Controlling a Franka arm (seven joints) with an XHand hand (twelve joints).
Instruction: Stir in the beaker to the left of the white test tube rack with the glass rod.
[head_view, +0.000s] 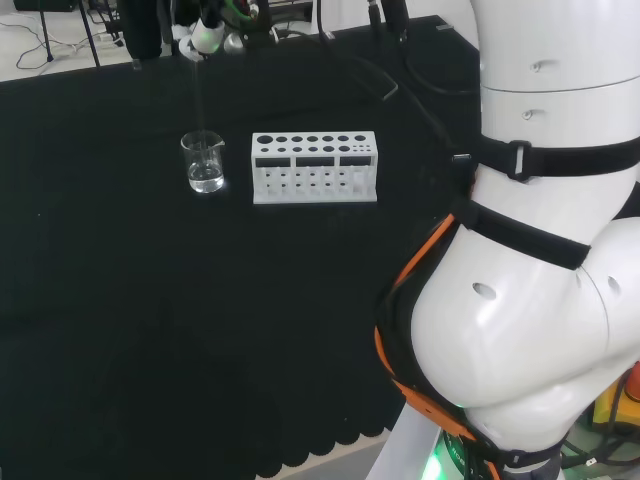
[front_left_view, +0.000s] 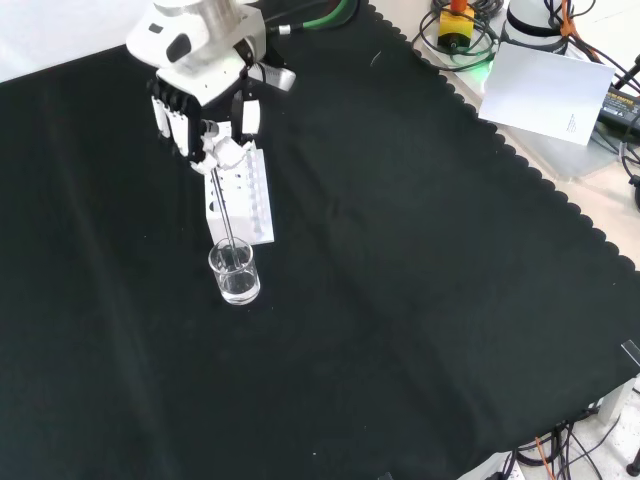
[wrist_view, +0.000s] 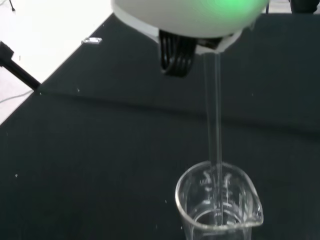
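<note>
A small clear glass beaker (head_view: 204, 163) with some water stands on the black cloth just left of the white test tube rack (head_view: 314, 167) in the head view. In the front view the beaker (front_left_view: 234, 272) sits nearer than the rack (front_left_view: 243, 199). The hand (front_left_view: 205, 112) hangs above them, its fingers curled round the top of a thin glass rod (front_left_view: 226, 214). The rod (wrist_view: 215, 125) points straight down and its lower end is inside the beaker (wrist_view: 219, 205), reaching toward the water.
The arm's white links (head_view: 540, 250) rise at the head view's right. Cables and gear (front_left_view: 520, 40) lie beyond the cloth's scalloped edge at the front view's upper right. Wide black cloth (front_left_view: 420, 300) spreads round the beaker.
</note>
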